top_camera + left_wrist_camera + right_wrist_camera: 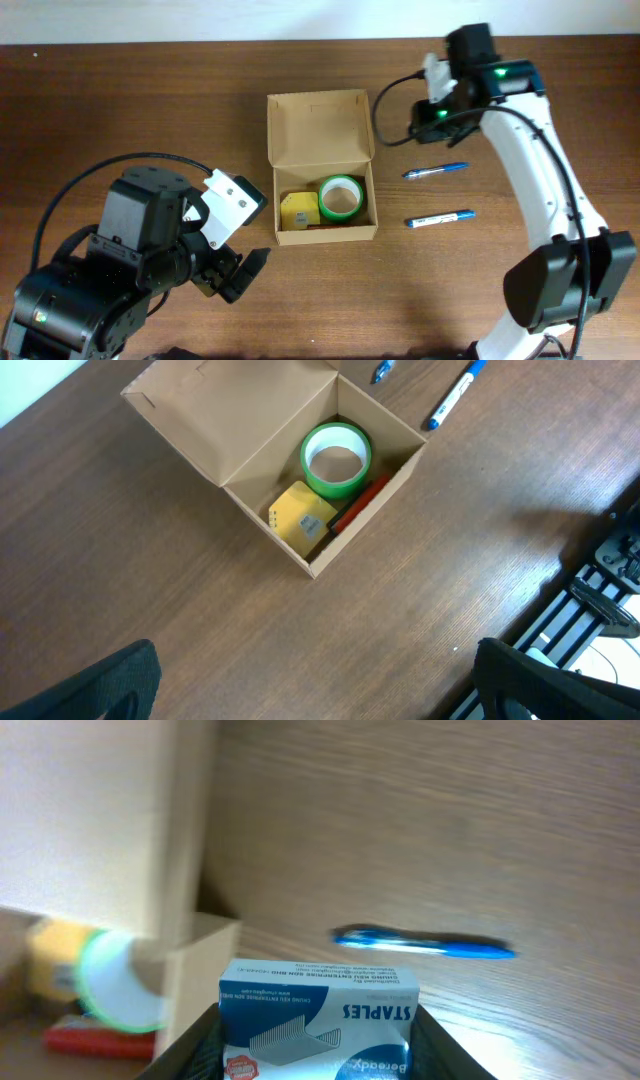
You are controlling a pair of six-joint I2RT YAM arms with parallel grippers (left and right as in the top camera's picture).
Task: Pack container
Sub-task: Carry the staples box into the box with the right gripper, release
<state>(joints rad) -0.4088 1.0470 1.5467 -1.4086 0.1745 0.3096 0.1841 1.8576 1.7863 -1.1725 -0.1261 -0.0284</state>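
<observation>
The right gripper (318,1042) grips a blue staples box (318,1008) near the open container (318,125), sitting mid-table with green tape (341,197) inside, while the left gripper (248,272) hangs wide open, empty.

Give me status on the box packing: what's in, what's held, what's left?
Done: a green tape roll, a yellow block and a red item lie in the open container. In hand: the right gripper is shut on a staples box, off to the container's side. Left: that box, two blue pens on the table, and the lid. The left gripper is open, empty.
</observation>
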